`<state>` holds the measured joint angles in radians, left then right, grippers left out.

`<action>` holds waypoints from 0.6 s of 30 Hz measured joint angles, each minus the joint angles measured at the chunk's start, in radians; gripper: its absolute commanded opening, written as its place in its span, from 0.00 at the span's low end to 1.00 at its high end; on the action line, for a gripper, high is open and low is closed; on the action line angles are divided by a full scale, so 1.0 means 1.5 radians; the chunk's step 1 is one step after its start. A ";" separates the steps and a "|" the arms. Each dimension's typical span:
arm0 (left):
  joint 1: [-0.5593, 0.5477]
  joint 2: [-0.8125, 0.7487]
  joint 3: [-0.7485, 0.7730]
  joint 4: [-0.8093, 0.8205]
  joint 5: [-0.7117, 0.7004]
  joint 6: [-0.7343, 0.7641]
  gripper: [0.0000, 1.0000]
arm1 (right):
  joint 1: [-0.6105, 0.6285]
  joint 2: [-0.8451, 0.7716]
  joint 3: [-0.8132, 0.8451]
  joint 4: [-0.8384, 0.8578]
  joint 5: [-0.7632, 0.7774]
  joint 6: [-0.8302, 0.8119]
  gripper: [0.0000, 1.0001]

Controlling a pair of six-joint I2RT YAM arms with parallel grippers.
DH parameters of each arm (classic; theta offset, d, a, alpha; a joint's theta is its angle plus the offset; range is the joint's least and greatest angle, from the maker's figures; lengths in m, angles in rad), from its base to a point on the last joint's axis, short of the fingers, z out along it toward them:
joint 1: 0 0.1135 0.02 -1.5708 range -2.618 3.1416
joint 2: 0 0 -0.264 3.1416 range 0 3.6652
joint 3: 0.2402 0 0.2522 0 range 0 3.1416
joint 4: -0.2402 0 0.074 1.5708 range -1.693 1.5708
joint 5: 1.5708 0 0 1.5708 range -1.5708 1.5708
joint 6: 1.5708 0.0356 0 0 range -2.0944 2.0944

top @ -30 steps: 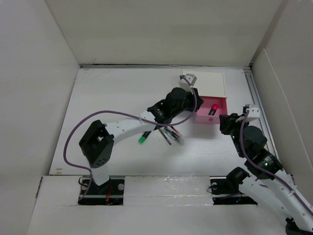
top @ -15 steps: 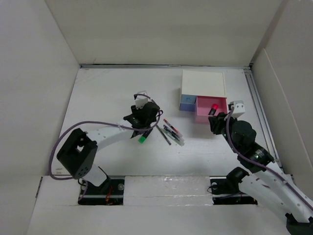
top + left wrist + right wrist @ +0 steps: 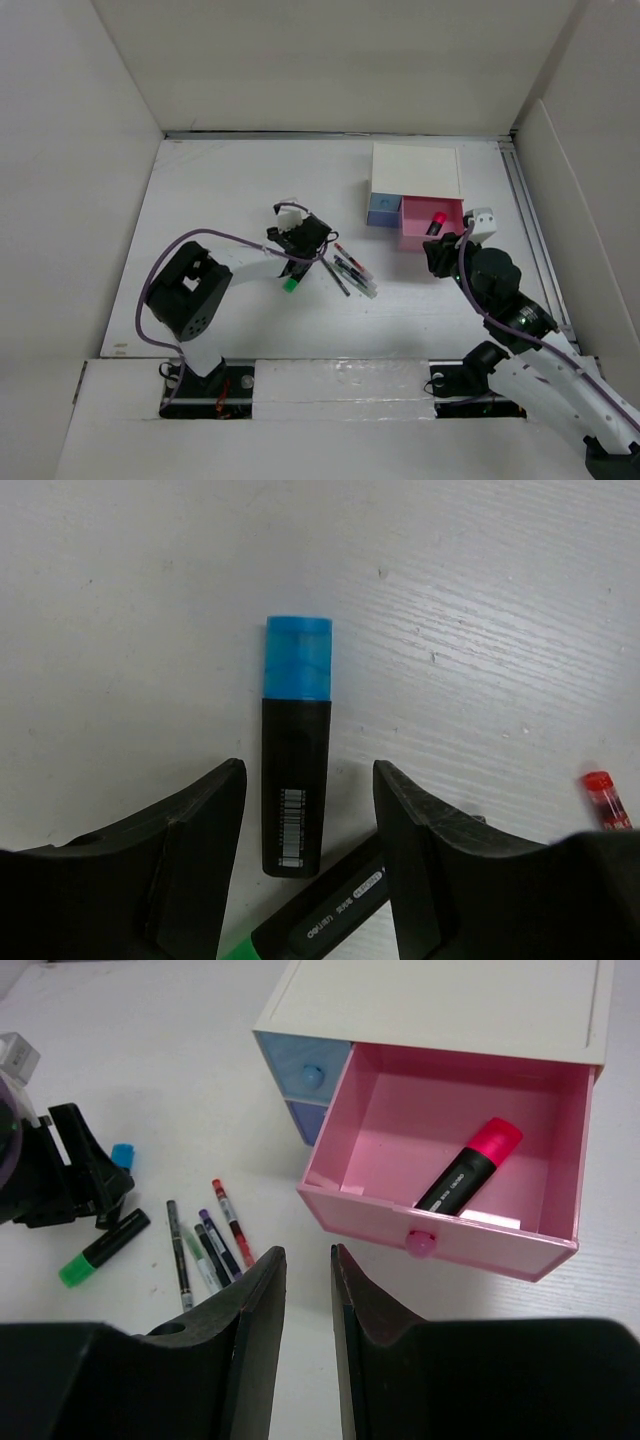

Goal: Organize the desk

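From the top camera, the desk (image 3: 215, 195) fills the floor between white walls, and everything loose lies near its middle. The left claw (image 3: 303, 248) is low over it, just beyond a green highlighter (image 3: 290, 285). The right claw (image 3: 438, 255) hangs just in front of the open pink drawer (image 3: 412, 228) of a small white box (image 3: 415, 165). How wide either claw stands cannot be told from up here.

At the left wrist, the left claw is spread. Its two fingers (image 3: 200, 830) straddle one blue-capped highlighter (image 3: 297, 780), with a sliver of desk showing on each side (so no touch that I can see). The green highlighter lies aslant just by its butt end, and one red pen tip (image 3: 605, 800) peeks in at the right.

At the right wrist, the right claw's fingers (image 3: 250, 1330) stand a narrow slit apart, with nothing between them. Counted here:
- Three highlighters: a pink one (image 3: 468, 1175) inside the pink drawer, the green one on the desk, and the blue one under the left claw.
- Four pens (image 3: 212, 1245), in a loose row.
- Three drawers: the pink one pulled out, and two bluish drawers (image 3: 305, 1070) shut, one above the other.
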<state>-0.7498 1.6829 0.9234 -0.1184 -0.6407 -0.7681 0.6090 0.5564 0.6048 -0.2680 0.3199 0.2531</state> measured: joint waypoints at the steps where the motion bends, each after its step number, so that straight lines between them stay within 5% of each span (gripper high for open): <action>1: 0.003 0.008 0.000 0.008 0.000 0.000 0.48 | 0.000 0.000 0.000 0.002 -0.003 0.000 0.30; 7: 0.018 0.047 -0.002 0.043 -0.001 0.000 0.41 | 0.000 -0.007 0.000 0.005 -0.007 -0.002 0.31; 11: 0.035 0.037 -0.020 0.071 0.006 0.004 0.24 | 0.000 -0.011 0.000 0.005 -0.007 -0.002 0.30; 13: 0.039 0.033 -0.024 0.078 0.013 0.007 0.07 | 0.000 -0.014 0.000 0.005 -0.006 -0.002 0.31; 18: 0.045 0.029 -0.028 0.084 0.020 0.013 0.00 | 0.000 -0.022 0.000 0.005 -0.006 -0.002 0.31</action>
<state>-0.6827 1.7267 0.8818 0.0078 -0.6113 -0.7483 0.6094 0.5240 0.6048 -0.2611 0.3103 0.2504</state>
